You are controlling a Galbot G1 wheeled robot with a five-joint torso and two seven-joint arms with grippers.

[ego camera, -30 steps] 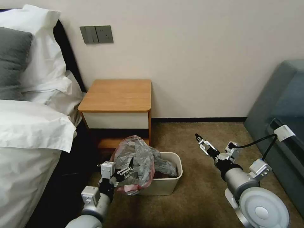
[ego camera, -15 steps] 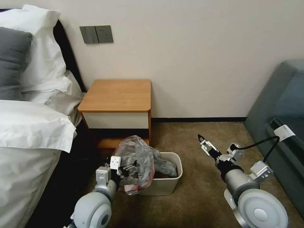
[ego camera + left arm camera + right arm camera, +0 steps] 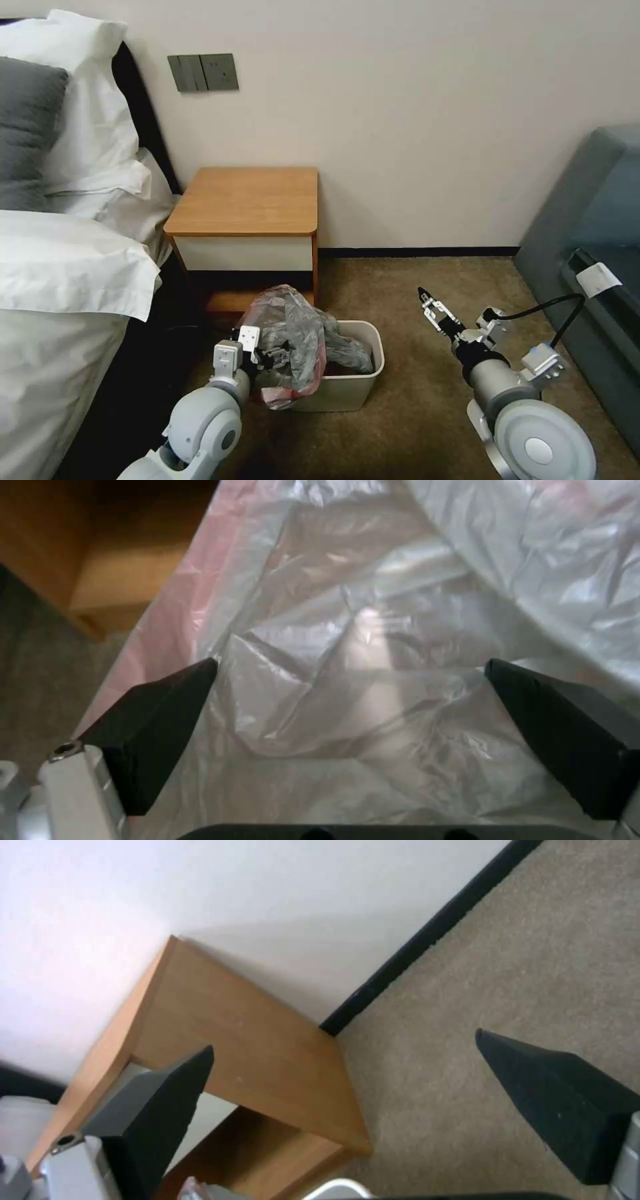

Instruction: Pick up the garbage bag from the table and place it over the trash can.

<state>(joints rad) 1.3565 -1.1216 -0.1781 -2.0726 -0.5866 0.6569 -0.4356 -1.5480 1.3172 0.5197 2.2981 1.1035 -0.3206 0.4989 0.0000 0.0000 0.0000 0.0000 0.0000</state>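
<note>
The garbage bag (image 3: 291, 329), crinkly grey plastic with a pinkish rim, lies bunched over the left half of the cream trash can (image 3: 357, 390) on the carpet. Part of it hangs outside the can's left side. My left gripper (image 3: 272, 358) sits against the bag's left side. In the left wrist view this gripper (image 3: 350, 705) is open, its black fingers (image 3: 157, 720) spread wide with the garbage bag (image 3: 373, 630) right in front of them. My right gripper (image 3: 427, 303) hovers open over the carpet to the right of the can. The table (image 3: 248, 200) stands behind, its top bare.
A bed with white sheets (image 3: 60, 267) borders the left. A grey sofa (image 3: 593, 233) stands at the right. The right wrist view looks past my right gripper (image 3: 343, 1075) at the table (image 3: 253, 1035), a black skirting board (image 3: 427, 935) and open carpet (image 3: 520, 965).
My left arm's elbow has risen into view and its gripper has shifted a little right, closer into the bag. My right gripper has drifted slightly lower and back. The bag keeps its shape.
</note>
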